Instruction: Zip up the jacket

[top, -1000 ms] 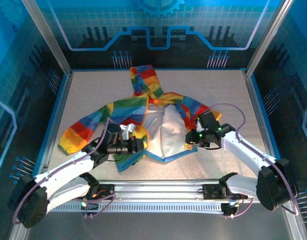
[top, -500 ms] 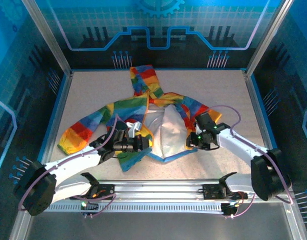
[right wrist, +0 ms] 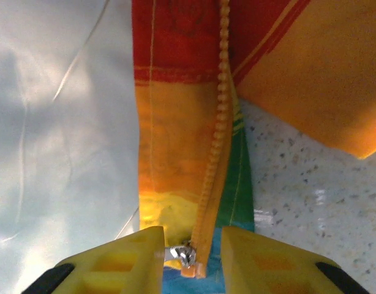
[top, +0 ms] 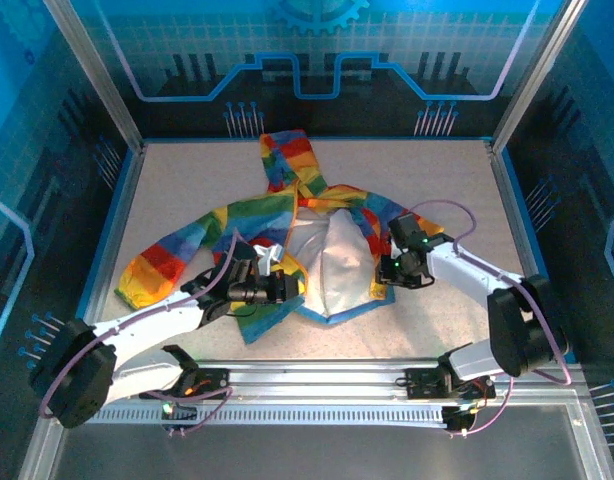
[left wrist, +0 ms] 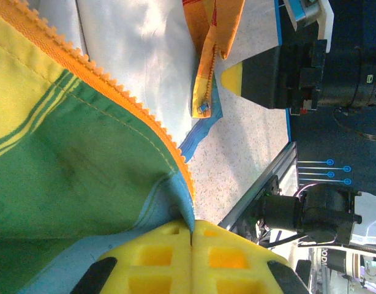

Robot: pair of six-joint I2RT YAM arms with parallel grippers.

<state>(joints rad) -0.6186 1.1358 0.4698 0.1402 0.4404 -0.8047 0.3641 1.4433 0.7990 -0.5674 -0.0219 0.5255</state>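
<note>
your right arm [top: 467, 275] has folded its elbow inward since a second ago, and your left arm [top: 157, 320] has reached further in. the jacket [top: 287, 215] lies open on the table [top: 447, 180], white lining up, spread between both tools. your left gripper [top: 293, 288] is clamped on the jacket's front edge, where the orange zipper teeth [left wrist: 114, 79] end. your right gripper [top: 386, 272] stands narrowly parted, straddling the other zipper row [right wrist: 220, 110]; the small metal slider [right wrist: 185, 254] sits between its pads.
</note>
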